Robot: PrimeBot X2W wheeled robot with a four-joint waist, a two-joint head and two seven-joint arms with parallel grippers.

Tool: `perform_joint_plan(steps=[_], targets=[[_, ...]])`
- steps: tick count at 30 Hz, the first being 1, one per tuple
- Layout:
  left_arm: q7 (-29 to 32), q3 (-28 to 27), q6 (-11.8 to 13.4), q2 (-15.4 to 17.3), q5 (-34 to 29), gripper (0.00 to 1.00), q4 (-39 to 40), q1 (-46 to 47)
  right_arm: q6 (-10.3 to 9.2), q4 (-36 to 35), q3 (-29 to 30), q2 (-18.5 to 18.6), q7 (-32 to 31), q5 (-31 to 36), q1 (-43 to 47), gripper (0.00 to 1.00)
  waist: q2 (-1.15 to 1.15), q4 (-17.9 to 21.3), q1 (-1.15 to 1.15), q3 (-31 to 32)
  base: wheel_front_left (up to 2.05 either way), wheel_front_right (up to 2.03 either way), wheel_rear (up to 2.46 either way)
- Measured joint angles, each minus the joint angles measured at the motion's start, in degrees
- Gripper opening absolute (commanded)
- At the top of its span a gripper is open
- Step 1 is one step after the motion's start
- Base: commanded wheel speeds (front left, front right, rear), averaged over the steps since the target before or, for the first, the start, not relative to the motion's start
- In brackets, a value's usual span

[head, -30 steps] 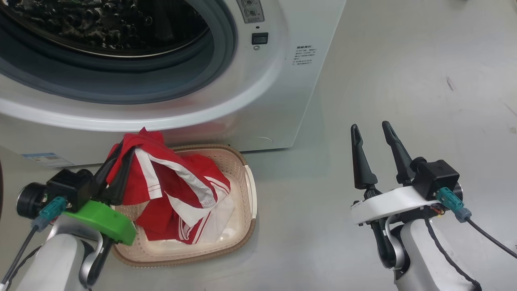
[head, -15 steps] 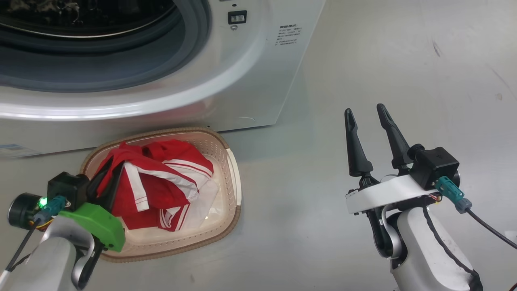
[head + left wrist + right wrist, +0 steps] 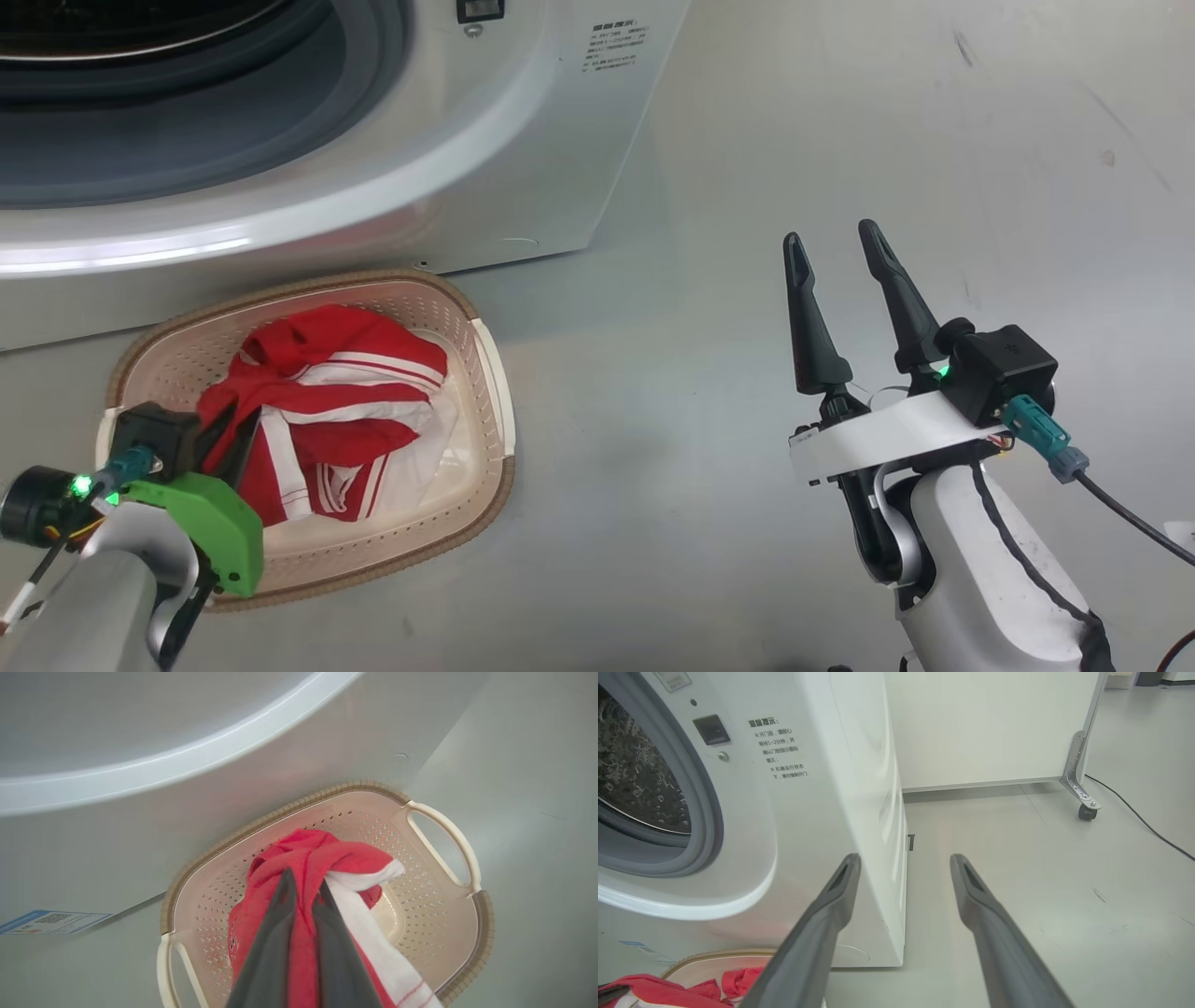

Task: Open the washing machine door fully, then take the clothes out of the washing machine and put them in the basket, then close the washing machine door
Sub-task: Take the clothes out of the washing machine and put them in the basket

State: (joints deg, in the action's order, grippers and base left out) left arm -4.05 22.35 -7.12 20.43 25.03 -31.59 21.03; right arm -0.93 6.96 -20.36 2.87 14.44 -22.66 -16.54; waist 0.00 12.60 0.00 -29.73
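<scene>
The red and white clothes (image 3: pixel 345 373) lie bunched in the cream basket (image 3: pixel 493 373), which stands on the floor against the washing machine (image 3: pixel 485 177). My left gripper (image 3: pixel 235 431) reaches low over the basket's near side and is shut on a fold of the clothes (image 3: pixel 322 851); the left wrist view shows red cloth pinched between its fingers (image 3: pixel 280 933). My right gripper (image 3: pixel 831 235) hovers open and empty over bare floor to the right of the machine, and its wrist view shows its fingers wide apart (image 3: pixel 904 858). The round opening (image 3: pixel 654 812) is uncovered. The washing machine door is out of view.
The machine's front bulges out over the basket's far rim (image 3: pixel 327 792). A blue label (image 3: pixel 51 919) sits low on the machine's front. Behind the machine's right side stands a white panel on a castor (image 3: pixel 1085 812), with a black cable (image 3: pixel 1139 819) across the grey floor.
The head view has tilted down, sliding the machine up the picture. My left gripper has sunk with the clothes from above the basket down into it. The right gripper stays open.
</scene>
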Motion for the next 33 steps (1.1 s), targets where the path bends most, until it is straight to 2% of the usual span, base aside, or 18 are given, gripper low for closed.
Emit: perform_joint_plan(steps=[16,26,33], targets=[[2.72,2.58,0.00,0.30,-0.15,0.00,-5.37,6.31,-1.33,-2.08,-1.55,-0.02,0.00,-1.25,-1.10,1.00,0.00,3.32,0.00,-5.02,0.00,0.00,0.00],[2.59,4.10,0.00,0.30,1.11,0.00,-8.95,9.17,-2.31,-3.14,-1.68,-0.05,0.00,-1.96,-1.90,1.00,0.00,5.56,0.00,-8.17,0.00,0.00,0.00],[1.97,4.57,0.00,0.34,2.04,0.00,-12.73,9.18,-2.76,-3.32,-1.56,-0.05,0.00,-1.96,-2.16,1.00,0.00,5.68,0.00,-8.79,0.00,0.00,0.00]])
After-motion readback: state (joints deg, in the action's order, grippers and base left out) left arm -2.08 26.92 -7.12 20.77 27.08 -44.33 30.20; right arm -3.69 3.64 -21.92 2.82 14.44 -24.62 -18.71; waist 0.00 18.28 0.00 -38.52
